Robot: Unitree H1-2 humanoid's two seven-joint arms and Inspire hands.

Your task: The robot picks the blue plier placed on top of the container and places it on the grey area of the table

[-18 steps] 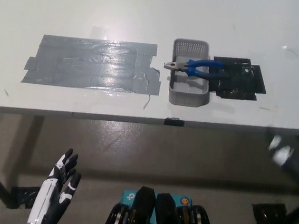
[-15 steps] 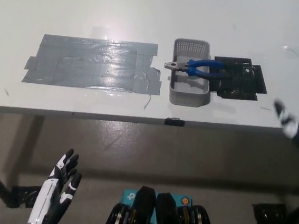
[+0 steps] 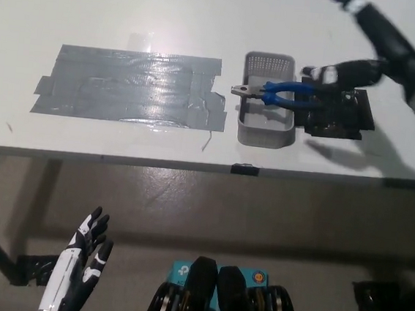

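Observation:
The blue-handled plier (image 3: pixel 279 95) lies across the rim of the grey mesh container (image 3: pixel 266 126), its metal jaws pointing left. To the left of the container is the grey taped area (image 3: pixel 129 87) of the white table (image 3: pixel 205 23). My black right hand (image 3: pixel 372 50) hovers open above the table just right of the plier's handles, thumb near them, not touching. My white left hand (image 3: pixel 79 270) rests open below the table edge at the lower left.
A black patch (image 3: pixel 340 117) lies on the table right of the container, partly under my right hand. The table's front edge (image 3: pixel 191 167) runs across the picture's middle, with floor below it.
My right arm has swung up from the right edge, over the table, to just right of the plier. The plier, container and left hand have not moved.

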